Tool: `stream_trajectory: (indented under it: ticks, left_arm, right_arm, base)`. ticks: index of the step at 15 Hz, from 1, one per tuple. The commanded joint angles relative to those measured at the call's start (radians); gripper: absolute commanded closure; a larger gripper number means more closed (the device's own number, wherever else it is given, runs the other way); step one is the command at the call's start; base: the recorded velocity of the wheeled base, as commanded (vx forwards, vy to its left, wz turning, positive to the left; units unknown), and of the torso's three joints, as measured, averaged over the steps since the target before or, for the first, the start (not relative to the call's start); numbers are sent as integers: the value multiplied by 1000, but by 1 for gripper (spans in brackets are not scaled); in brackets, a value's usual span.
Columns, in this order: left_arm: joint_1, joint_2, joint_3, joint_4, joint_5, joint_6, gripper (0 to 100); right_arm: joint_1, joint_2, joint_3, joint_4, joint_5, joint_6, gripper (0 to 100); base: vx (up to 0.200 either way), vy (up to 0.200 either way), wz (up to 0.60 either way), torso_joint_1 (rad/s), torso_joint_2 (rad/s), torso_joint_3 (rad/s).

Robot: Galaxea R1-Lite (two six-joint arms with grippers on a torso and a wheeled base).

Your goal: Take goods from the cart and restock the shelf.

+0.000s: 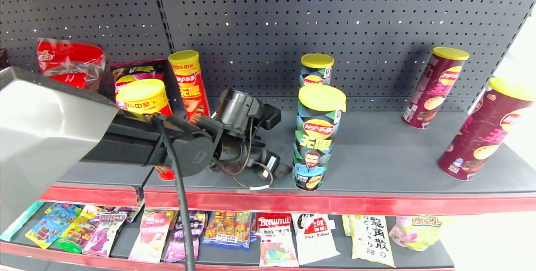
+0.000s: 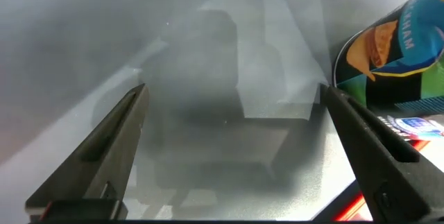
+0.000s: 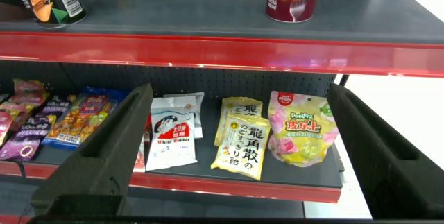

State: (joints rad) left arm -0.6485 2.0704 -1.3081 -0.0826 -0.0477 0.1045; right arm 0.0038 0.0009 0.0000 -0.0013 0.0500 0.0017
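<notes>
Teal patterned chip can (image 1: 318, 137), yellow-lidded, stands upright near the shelf (image 1: 377, 158) edge. Left gripper (image 2: 234, 93) and right gripper (image 3: 241, 93) fingers apart, empty.

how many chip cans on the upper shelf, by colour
red cans: 2
green cans: 2
maroon cans: 2
total: 6
</notes>
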Motion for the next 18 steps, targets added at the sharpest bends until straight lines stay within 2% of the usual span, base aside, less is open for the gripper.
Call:
stream_trajectory:
  ticks: [1, 18]
  left_arm:
    - [0, 2, 1, 0, 0, 0, 0]
    - [-23, 11, -14, 6, -8, -5, 0]
  right_arm:
    - [-1, -1, 0, 0, 1, 0, 0]
    - [1, 1, 0, 0, 1, 0, 0]
  base:
    - [0, 0, 0, 0, 0, 0]
    - [0, 0, 0, 0, 0, 0]
